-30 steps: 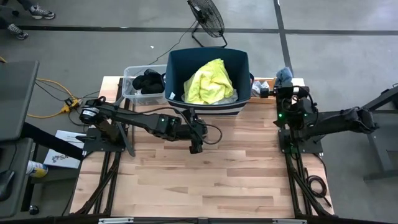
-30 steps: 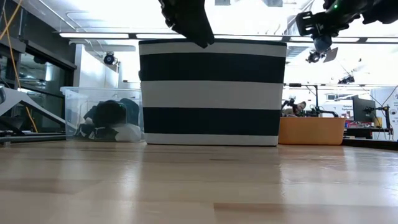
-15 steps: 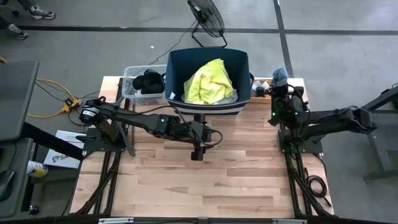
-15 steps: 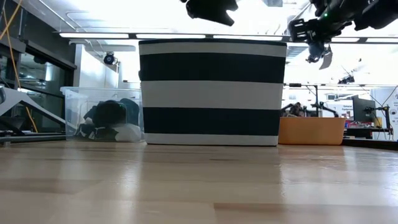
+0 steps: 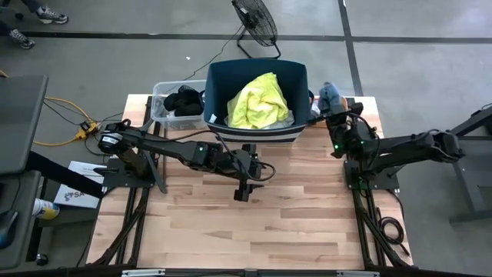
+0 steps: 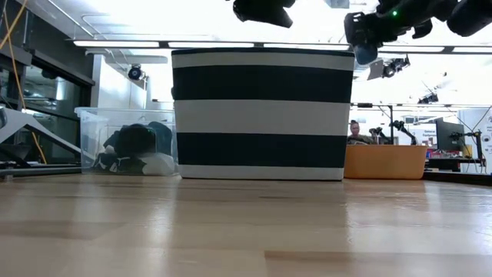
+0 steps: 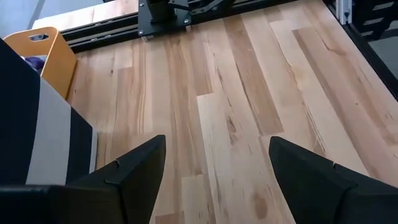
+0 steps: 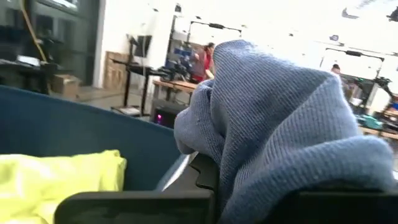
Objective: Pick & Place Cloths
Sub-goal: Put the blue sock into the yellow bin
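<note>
The right gripper (image 5: 330, 104) pinches a ribbed, bunched blue sock (image 5: 330, 92) beside the rim of the striped navy tub (image 5: 257, 135), where a crumpled neon yellow shirt (image 5: 258, 101) lies. The left gripper (image 5: 241, 192) hangs spread wide over the planked wooden worktop (image 5: 269, 223).

Apart from some letters on the white box left of the table, no text, label, brand, number or sign can be read anywhere in these views, whether on the table, the containers, the arms or the room behind.
</note>
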Available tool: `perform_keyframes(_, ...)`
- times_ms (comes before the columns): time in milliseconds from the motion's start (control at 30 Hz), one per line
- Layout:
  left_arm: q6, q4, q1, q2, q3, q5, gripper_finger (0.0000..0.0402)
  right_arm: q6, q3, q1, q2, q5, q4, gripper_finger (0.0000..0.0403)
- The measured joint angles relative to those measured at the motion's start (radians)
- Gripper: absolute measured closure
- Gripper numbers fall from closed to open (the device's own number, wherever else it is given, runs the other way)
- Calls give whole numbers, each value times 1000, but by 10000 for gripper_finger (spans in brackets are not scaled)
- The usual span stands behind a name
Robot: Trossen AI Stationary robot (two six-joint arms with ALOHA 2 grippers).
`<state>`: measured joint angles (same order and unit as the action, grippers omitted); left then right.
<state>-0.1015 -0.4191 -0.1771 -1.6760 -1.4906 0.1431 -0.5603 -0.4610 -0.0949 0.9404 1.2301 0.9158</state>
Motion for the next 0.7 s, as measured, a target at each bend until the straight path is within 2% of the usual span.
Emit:
perform_keyframes(67, 0, 1, 0, 0, 0, 0, 121, 15, 0, -12, -17, -64, -13, 399)
perform_keyframes(200, 0, 7, 0, 0, 0, 0, 121, 145, -1, -65, -45, -324, -107, 399)
perform_keyframes(300, 0, 7, 0, 0, 0, 0, 121, 267, -34, -130, -46, -389, -237, 399)
perform_keyframes(367, 0, 7, 0, 0, 0, 0, 121, 333, -65, -172, -40, -386, -334, 399)
perform_keyframes(533, 3, 7, 0, 0, 0, -36, 121, 428, -186, -249, -35, -291, -582, 399)
perform_keyframes(700, 2, 7, 0, 0, 0, -41, 121, 580, -316, -331, -27, -241, -910, 399)
